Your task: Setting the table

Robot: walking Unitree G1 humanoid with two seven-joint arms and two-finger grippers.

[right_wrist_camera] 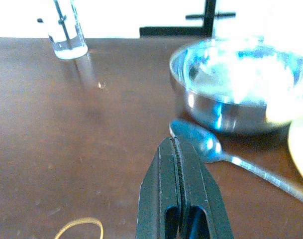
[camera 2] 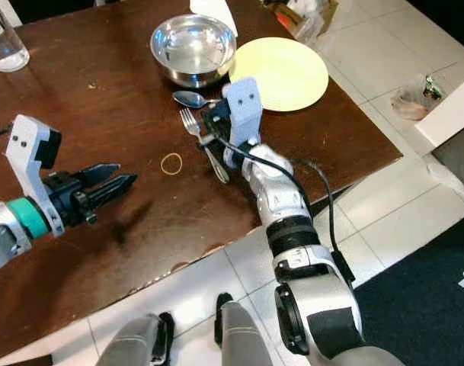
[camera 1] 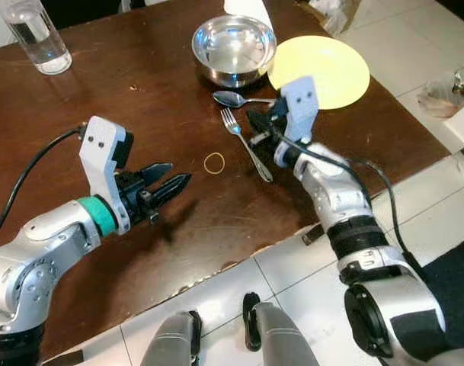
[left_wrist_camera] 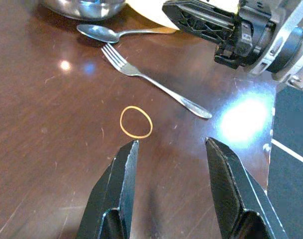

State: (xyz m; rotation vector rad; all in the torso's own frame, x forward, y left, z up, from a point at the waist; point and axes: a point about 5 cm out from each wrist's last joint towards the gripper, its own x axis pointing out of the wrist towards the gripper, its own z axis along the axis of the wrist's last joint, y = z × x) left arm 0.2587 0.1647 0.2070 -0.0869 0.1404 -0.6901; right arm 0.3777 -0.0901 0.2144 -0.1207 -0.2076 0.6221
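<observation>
On the dark wooden table (camera 1: 140, 99) stand a steel bowl (camera 1: 234, 47) and, to its right, a yellow plate (camera 1: 327, 70). A spoon (camera 1: 235, 98) lies in front of the bowl. A fork (camera 1: 245, 142) lies nearer me, tines toward the spoon. My right gripper (camera 1: 256, 123) is shut and hovers just right of the fork, pointing at the spoon's bowl (right_wrist_camera: 198, 140); nothing is between its fingers. My left gripper (camera 1: 171, 180) is open, low over the table. It points at a yellow rubber band (left_wrist_camera: 136, 122) lying left of the fork's handle.
A glass of water (camera 1: 37, 34) stands at the table's far left. A white napkin (camera 1: 247, 8) lies behind the bowl. The table's front edge runs close to my feet over white floor tiles (camera 1: 292, 267). A plastic bag (camera 1: 445, 95) lies on a surface to the right.
</observation>
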